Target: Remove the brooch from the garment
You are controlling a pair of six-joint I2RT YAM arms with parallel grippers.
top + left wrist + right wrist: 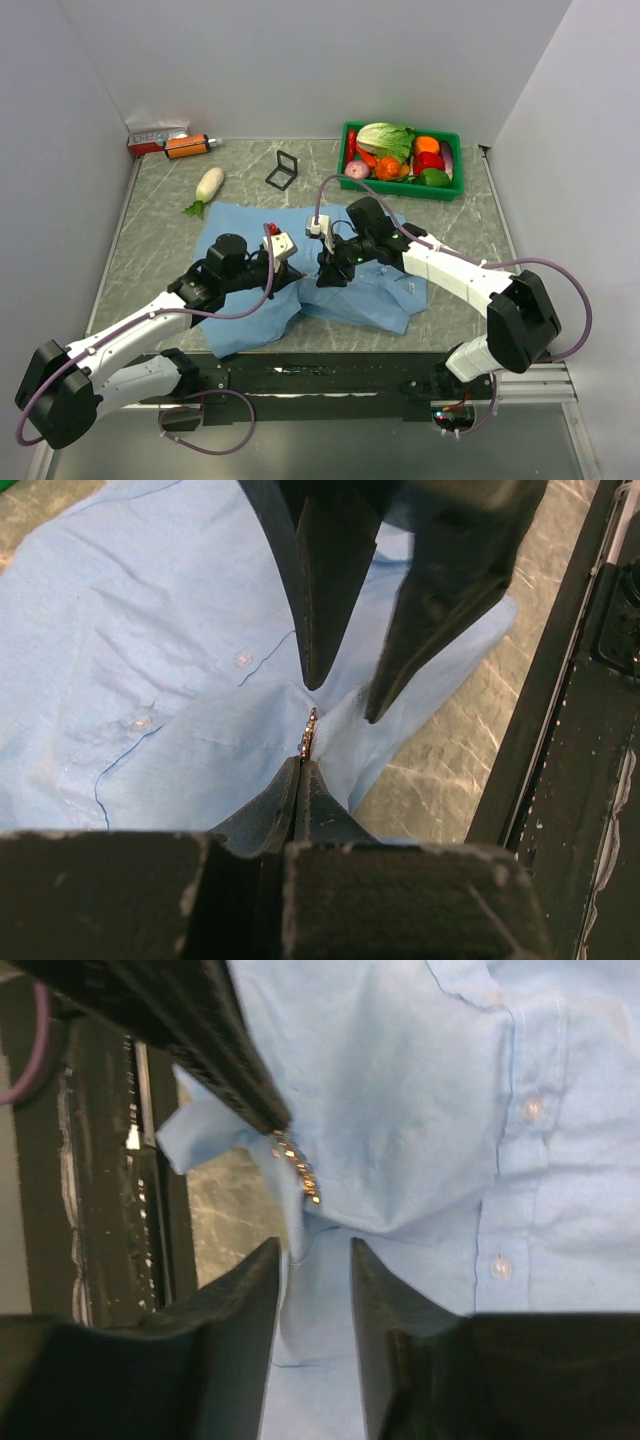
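Three cameras: one high and wide, two close in.

The top camera looks down and forward from above the near edge of the table (pixel 150 215), far enough back to take in the whole surface. The left wrist camera rides just behind the left gripper (pixel 302 767) and looks along its fingers, very near the garment (pixel 150 630). The right wrist camera does the same behind the right gripper (pixel 312 1252). These two face each other: each shows the other's fingers coming in from its top edge, and both share the brooch (pixel 310 730) and the fold of cloth round it.
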